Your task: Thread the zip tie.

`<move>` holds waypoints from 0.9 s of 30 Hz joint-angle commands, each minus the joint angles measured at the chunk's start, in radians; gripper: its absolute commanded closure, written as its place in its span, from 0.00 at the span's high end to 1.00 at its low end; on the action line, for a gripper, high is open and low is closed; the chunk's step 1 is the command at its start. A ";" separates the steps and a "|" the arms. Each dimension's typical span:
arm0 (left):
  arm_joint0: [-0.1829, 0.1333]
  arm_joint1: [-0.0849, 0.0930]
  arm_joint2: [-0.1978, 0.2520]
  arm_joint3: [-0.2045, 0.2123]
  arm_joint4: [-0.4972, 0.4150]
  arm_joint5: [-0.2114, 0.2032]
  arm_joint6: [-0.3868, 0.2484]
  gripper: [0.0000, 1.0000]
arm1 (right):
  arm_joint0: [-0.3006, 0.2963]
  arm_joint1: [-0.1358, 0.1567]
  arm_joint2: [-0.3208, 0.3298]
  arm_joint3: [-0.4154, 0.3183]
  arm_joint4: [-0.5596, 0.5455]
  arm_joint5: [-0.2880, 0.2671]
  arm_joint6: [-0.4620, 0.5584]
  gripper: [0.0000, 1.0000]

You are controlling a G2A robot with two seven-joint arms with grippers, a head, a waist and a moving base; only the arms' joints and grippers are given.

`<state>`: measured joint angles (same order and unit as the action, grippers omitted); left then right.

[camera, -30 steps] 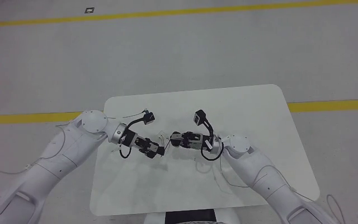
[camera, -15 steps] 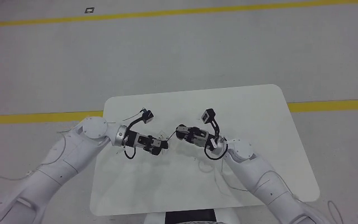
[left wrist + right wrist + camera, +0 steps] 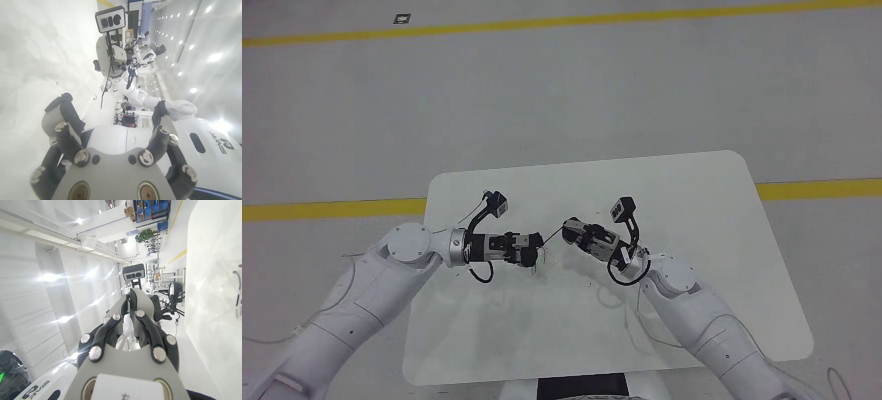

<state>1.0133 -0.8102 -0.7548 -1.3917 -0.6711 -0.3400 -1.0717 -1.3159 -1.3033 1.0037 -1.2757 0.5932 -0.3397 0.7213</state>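
Observation:
The zip tie (image 3: 104,89) is a thin black strip, and its free end hangs toward my left gripper. My right gripper (image 3: 115,56) is shut on its other end; in the right wrist view the right gripper (image 3: 132,294) has its pads pressed together. My left gripper (image 3: 113,103) is open, its black-padded fingers (image 3: 63,106) wide apart and the strip's tip just beyond them. In the top view the left gripper (image 3: 530,245) and right gripper (image 3: 569,232) face each other above the middle of the white table (image 3: 692,190), with the zip tie (image 3: 553,238) between them.
A clear plastic bag (image 3: 219,289) holding a few dark pieces lies on the table beside the right arm. The table's rounded edges are well away from both grippers. A yellow floor line (image 3: 822,187) runs behind the table.
Both grippers have shifted toward the far side of the table and drawn slightly apart. Both wrists have turned, and the zip tie now spans the gap between them.

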 commanded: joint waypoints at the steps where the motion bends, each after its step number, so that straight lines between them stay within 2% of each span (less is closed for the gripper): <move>1: 0.004 -0.001 0.000 -0.002 0.003 0.000 0.018 1.00 | -0.006 -0.001 -0.001 -0.007 -0.010 0.008 -0.031 0.00; 4: 0.031 -0.009 0.010 -0.011 0.019 0.000 0.076 1.00 | -0.026 -0.008 -0.008 -0.018 0.017 0.008 -0.091 0.00; 10: 0.075 -0.040 -0.002 0.010 -0.050 0.000 0.146 1.00 | -0.037 -0.025 -0.037 0.002 0.051 0.000 -0.169 0.00; 13: 0.089 -0.058 -0.021 0.027 -0.072 0.000 0.157 1.00 | -0.041 -0.033 -0.041 0.011 0.070 0.000 -0.204 0.00; 15: 0.094 -0.069 -0.030 0.033 -0.078 0.000 0.135 1.00 | -0.043 -0.037 -0.045 0.015 0.086 0.002 -0.204 0.00; 23: 0.093 -0.072 -0.032 0.041 -0.067 0.000 0.130 1.00 | -0.043 -0.037 -0.045 0.015 0.086 0.002 -0.204 0.00; 27: 0.110 -0.077 -0.032 0.031 -0.052 0.000 0.198 1.00 | -0.057 -0.037 -0.043 -0.006 0.070 0.017 -0.230 0.00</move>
<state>1.1166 -0.8856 -0.7864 -1.3568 -0.7200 -0.3346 -0.8930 -1.3679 -1.3401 0.9610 -1.2764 0.6678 -0.3267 0.4976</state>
